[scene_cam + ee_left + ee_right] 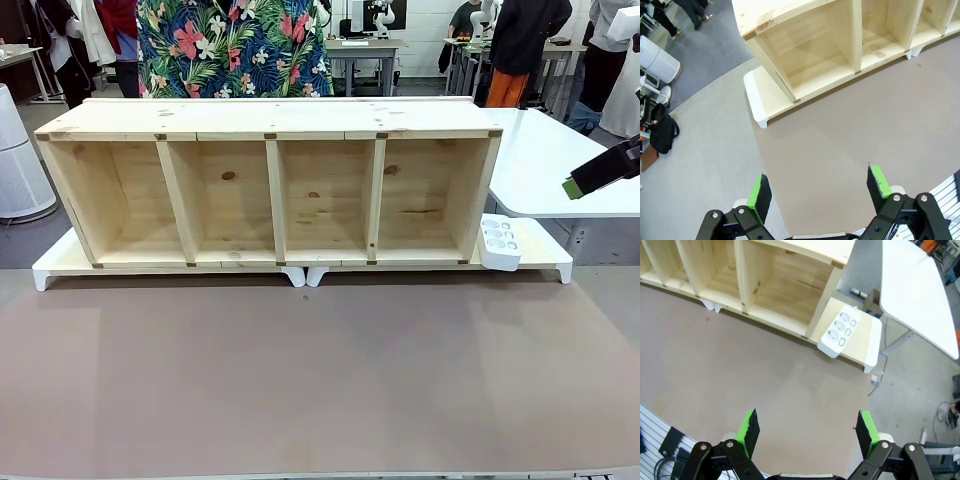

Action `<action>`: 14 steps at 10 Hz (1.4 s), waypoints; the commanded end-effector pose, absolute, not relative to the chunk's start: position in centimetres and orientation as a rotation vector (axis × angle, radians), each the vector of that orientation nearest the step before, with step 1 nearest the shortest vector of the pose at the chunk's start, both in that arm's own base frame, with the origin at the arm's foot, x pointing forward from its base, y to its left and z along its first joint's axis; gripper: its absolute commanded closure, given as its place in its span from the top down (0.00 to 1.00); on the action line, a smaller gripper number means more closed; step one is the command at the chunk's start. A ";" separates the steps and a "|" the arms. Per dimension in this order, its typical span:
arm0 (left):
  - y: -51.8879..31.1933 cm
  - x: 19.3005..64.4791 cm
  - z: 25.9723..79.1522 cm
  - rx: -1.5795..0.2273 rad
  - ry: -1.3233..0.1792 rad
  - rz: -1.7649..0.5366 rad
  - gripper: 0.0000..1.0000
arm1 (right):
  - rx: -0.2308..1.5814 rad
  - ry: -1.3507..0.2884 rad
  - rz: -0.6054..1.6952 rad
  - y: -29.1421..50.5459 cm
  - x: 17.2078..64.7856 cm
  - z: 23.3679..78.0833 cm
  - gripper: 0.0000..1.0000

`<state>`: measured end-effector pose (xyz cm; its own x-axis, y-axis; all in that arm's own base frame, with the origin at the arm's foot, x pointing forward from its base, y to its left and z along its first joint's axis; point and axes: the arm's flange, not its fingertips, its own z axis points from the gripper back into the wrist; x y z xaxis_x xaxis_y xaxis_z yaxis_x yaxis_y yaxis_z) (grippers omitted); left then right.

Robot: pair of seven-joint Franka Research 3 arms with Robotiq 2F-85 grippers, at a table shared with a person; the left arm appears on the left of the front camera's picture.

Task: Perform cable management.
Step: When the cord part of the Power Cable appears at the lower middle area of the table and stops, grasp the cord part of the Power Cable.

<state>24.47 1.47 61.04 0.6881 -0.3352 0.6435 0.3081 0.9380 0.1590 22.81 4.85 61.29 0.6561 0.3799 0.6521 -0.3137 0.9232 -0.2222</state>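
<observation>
Right gripper (580,182) cut by right edge, one green-tipped finger in frame. Person (235,45) cut off at top edge, lower body hidden behind shelf (270,120). White table (560,160) runs off right edge. Small item (858,291) behind shelf, too small to tell.

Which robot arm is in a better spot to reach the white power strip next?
Probably the right. The right gripper hangs open on the side where the power strip lies, beside the end of the wooden shelf. The left gripper, open too, looks at the shelf's opposite end.
</observation>
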 end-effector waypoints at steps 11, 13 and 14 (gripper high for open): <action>1.4 24.4 61.0 0.043 -0.724 -0.361 1.00 | -0.090 -0.766 0.388 4.8 23.0 61.3 1.00; 1.4 24.4 61.0 0.043 -0.724 -0.361 1.00 | -0.090 -0.766 0.388 4.8 23.0 61.3 1.00; 1.4 24.4 61.0 0.043 -0.724 -0.361 1.00 | -0.090 -0.766 0.388 4.8 23.0 61.3 1.00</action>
<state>24.47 1.47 61.04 0.6881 -0.3352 0.6435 0.3081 0.9380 0.1590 22.81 4.85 61.29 0.6561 0.3799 0.6521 -0.3137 0.9232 -0.2222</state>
